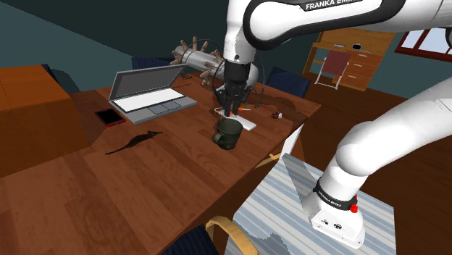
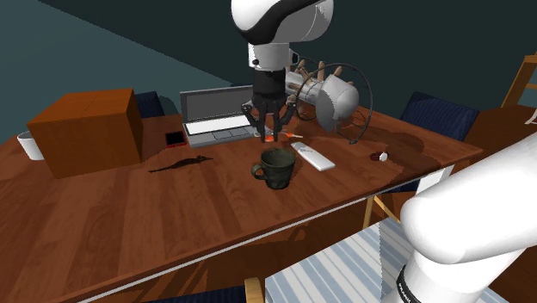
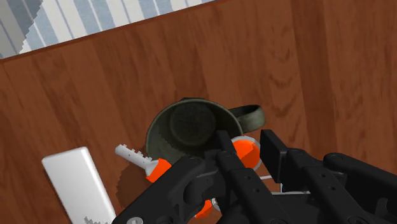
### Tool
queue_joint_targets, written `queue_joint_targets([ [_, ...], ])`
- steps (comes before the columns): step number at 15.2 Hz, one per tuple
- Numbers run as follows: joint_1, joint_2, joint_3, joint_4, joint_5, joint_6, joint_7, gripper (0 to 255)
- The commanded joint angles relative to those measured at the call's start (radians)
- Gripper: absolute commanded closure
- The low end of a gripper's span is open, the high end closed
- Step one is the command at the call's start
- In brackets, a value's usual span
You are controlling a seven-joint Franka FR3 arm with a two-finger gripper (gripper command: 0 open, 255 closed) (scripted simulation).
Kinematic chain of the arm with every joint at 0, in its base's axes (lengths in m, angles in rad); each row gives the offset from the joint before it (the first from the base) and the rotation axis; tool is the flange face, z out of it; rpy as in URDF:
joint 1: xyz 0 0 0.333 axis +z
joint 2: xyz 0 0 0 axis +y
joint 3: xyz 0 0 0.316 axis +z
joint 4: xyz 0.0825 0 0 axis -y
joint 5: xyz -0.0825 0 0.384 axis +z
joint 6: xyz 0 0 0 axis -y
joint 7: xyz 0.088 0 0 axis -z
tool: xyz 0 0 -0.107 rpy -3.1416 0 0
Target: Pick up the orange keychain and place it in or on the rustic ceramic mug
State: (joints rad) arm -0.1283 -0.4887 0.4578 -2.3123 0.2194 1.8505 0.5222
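High on the white robot arm [image 1: 395, 127], a curved dark band [image 1: 329, 5] carries white capitals reading "FRANKA EMI", and the picture's upper edge cuts off the rest. Near the arm's foot, a black ring [image 1: 332, 201] bears small white lettering, too fine for me to read.

Mug [image 2: 275, 168] mouth unobstructed, white remote [image 2: 312, 156] just beside, laptop [image 2: 215, 116] well apart

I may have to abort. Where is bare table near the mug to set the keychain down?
Bare wood spans the table between the mug and the dark lizard figure, and from the mug to the edge nearest the stand. Crowded beyond the mug: white remote, laptop, gripper clasping the orange keychain.
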Motion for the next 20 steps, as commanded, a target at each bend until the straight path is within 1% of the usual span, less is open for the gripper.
queue_joint_targets([
  [1, -0.002, 0.003, -0.002, -0.022, -0.001, 0.024, -0.009, 255],
  [13, 0.001, 0.046, 0.031, -0.146, 0.01, 0.191, -0.006, 255],
  [20, 0.001, 0.046, 0.031, -0.146, 0.01, 0.191, -0.006, 255],
])
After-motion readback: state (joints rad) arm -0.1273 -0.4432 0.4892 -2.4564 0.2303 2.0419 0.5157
